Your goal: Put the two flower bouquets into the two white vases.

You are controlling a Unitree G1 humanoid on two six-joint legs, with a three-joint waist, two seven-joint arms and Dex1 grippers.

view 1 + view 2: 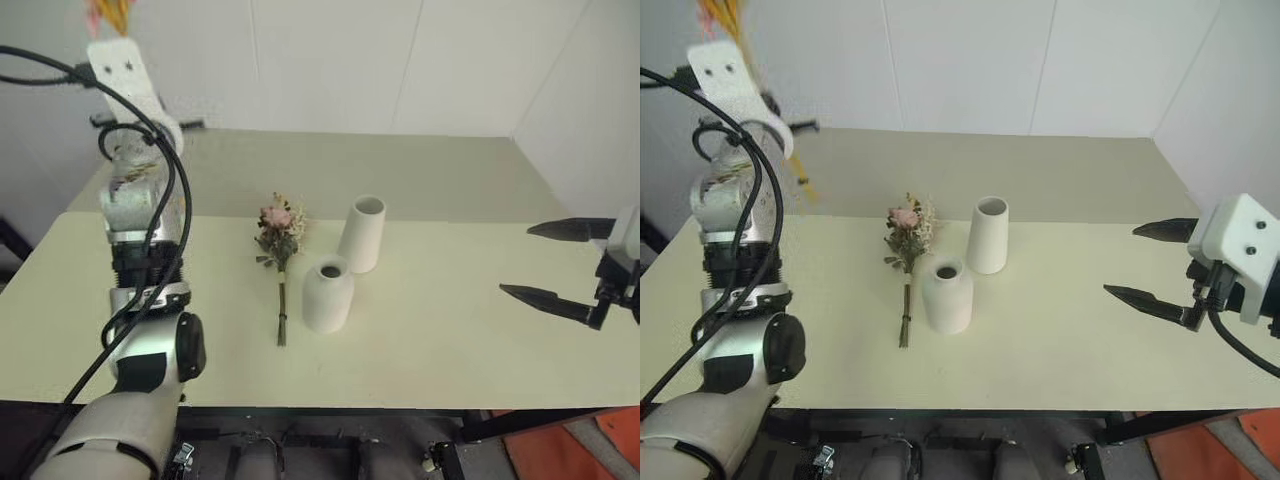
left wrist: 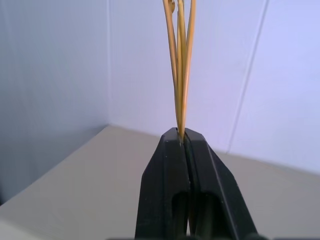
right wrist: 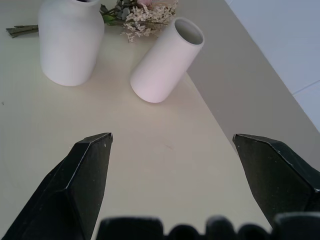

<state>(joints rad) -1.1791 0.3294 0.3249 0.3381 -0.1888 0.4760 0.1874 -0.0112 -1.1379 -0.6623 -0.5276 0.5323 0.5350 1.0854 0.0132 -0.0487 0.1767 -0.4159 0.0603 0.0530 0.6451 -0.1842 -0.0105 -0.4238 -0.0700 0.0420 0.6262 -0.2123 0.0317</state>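
Observation:
My left gripper (image 2: pixel 181 135) is raised high at the left and shut on the yellow stems of the slim bouquet (image 2: pixel 180 60), whose top (image 1: pixel 110 12) runs off the picture's upper edge. The bushier bouquet (image 1: pixel 279 232), with pink roses and green stems, lies flat on the cream table (image 1: pixel 450 330). Just right of it stand the two white vases, the short round-shouldered one (image 1: pixel 328 295) in front and the taller cylinder (image 1: pixel 363 233) behind it. My right gripper (image 1: pixel 560 262) hovers open and empty over the table's right side, well clear of the vases.
A beige surface (image 1: pixel 400 170) lies beyond the table and ends at white walls. The table's front edge runs along the bottom of the head views. A black cable (image 1: pixel 160 200) loops around my left forearm.

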